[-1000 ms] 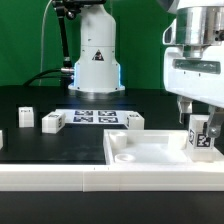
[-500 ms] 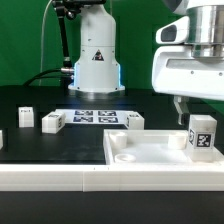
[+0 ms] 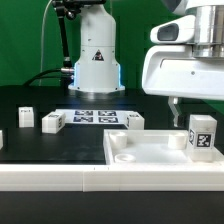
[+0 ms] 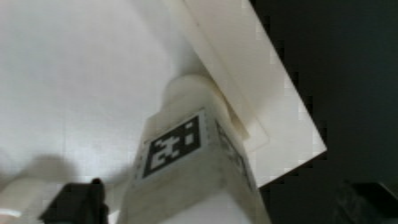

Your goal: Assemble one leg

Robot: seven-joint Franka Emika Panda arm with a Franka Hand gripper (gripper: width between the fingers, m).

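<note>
The leg (image 3: 202, 135) stands upright in the corner of the large flat white piece with a raised rim (image 3: 130, 152), at the exterior view's right, with its tag facing the camera. My gripper (image 3: 197, 108) hangs just above it. One finger (image 3: 175, 112) shows beside the leg with a gap between them. The jaws are open and hold nothing. In the wrist view the leg (image 4: 183, 150) runs down between the jaws against the piece's rim (image 4: 249, 75), and a dark fingertip (image 4: 80, 200) stands apart from it.
Three more small white blocks (image 3: 25, 117) (image 3: 52, 122) (image 3: 132, 121) lie on the black table around the marker board (image 3: 95, 117). The robot base (image 3: 95, 60) stands behind. A white rail (image 3: 50, 176) runs along the front.
My gripper has shifted slightly sideways at the same height. The leg stays standing in the corner.
</note>
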